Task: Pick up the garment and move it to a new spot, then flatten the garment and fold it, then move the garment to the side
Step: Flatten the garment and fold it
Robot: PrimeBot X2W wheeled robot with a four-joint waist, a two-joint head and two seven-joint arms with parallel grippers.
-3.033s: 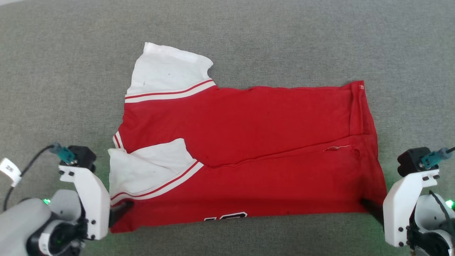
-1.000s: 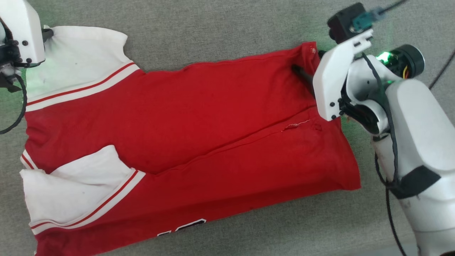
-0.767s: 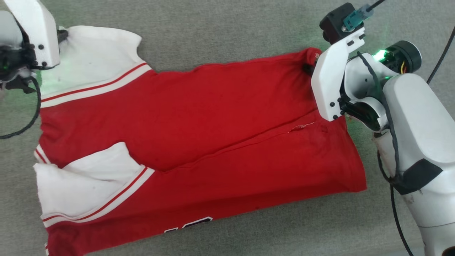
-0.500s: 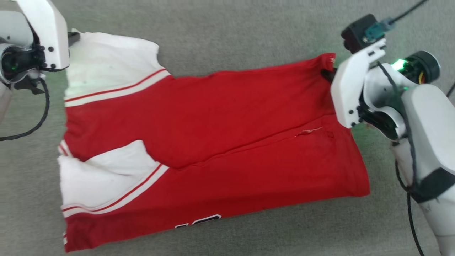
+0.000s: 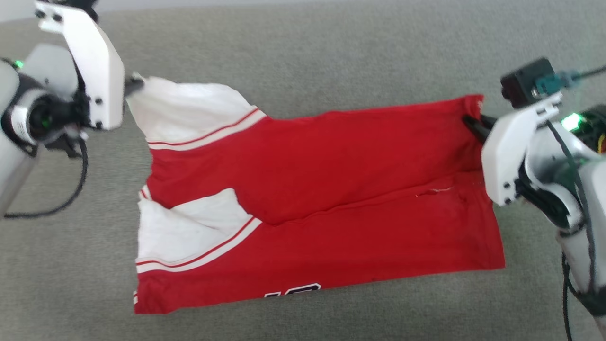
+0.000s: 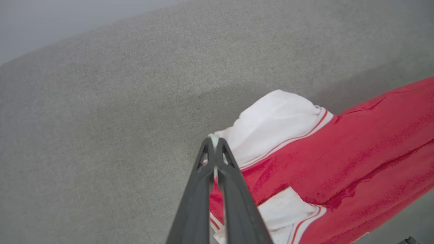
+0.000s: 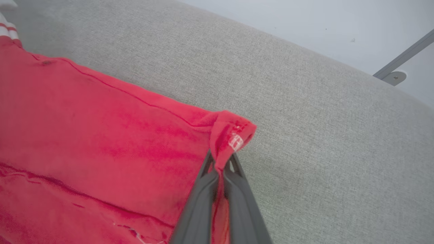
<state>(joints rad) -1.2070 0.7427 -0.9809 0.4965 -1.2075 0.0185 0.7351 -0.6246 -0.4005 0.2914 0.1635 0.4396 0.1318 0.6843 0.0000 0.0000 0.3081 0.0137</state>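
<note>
Grey surface (image 5: 331,57), garment (image 5: 331,189) number (image 5: 293,290) in head view

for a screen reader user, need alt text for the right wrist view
The right hand, shut, pinches a corner of the red jersey, bunched into a small peak with a white label. The rest of the jersey spreads left over a grey fabric surface.

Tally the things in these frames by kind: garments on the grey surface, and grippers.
garment: 1
grippers: 2, the left gripper shut on a white sleeve corner, the right gripper shut on a red hem corner
Total: 3
</note>
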